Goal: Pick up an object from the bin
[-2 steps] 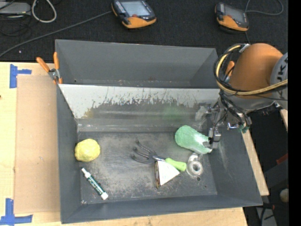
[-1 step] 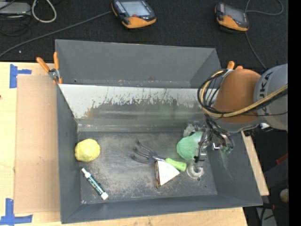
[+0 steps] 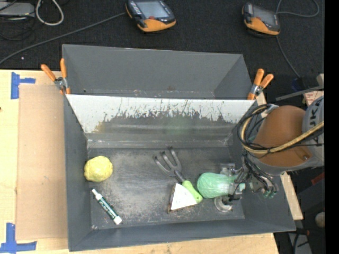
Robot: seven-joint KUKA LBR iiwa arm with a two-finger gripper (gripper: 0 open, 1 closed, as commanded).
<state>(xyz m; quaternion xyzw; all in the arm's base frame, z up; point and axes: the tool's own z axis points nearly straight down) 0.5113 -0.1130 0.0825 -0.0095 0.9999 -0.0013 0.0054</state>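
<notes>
Grey metal bin (image 3: 159, 83), one arm at work: the end effector (image 3: 233, 188) is down near the bin floor, against the right end of a pale green rounded lump (image 3: 213, 185). The lump lies just right of a white triangular wedge (image 3: 183, 198) and touches a hand fork's green handle. From where I stand I cannot tell whether the end effector is spread or pressed together, nor whether it has the lump. The fork's grey tines lie just beyond the wedge, toward the far wall. A yellow ball (image 3: 98, 169) and a white-and-green marker (image 3: 106, 206) lie well to the wedge's left. The step in hand looks like closing in on the lump, before any lift. The next move, as I judge it, calls for a firm hold on the lump's right end and a straight rise, so the fork's handle is not dragged along.
</notes>
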